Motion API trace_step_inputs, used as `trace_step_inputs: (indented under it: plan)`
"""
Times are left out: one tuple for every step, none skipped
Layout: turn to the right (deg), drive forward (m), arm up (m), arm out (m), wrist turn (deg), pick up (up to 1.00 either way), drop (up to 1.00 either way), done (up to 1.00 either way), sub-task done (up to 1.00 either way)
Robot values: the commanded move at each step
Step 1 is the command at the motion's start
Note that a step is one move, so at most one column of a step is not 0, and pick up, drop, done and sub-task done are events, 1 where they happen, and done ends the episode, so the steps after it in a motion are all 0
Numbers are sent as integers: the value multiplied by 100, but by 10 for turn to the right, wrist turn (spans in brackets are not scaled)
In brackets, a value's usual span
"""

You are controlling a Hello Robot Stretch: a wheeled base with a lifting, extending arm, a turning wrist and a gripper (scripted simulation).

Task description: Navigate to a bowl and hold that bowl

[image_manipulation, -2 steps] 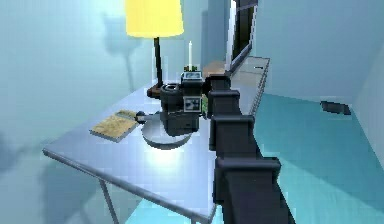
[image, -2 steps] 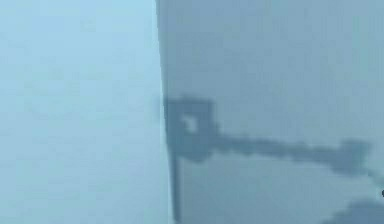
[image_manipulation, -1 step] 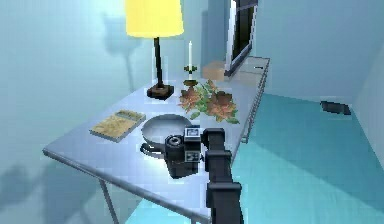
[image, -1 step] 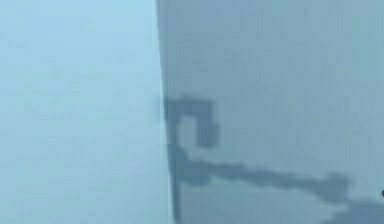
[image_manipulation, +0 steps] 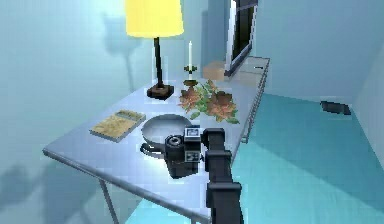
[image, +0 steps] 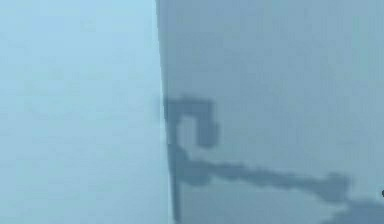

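Arm side view: the bowl (image_manipulation: pixel 157 129) sits on the table (image_manipulation: pixel 90 150) toward its near edge, with the gripper (image_manipulation: pixel 172 150) at its near right side. I cannot tell whether the gripper holds anything. I judge the grasp step is in hand; next, secure the bowl and lift it clear. A book (image_manipulation: pixel 117 124) lies left; flowers (image_manipulation: pixel 208 102) just beyond could snag; the lamp (image_manipulation: pixel 153 30) stands far.

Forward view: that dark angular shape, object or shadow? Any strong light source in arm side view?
Forward view: only a grey shadow cast on the pale blue wall. Arm side view: the yellow-shaded table lamp glows brightly on the grey metal table.
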Motion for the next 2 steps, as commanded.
trace_step_inputs:
  plan:
    - [0,0,10,0,0,0,0,0,0]
    - [0,0,0,0,0,0,0,100,0]
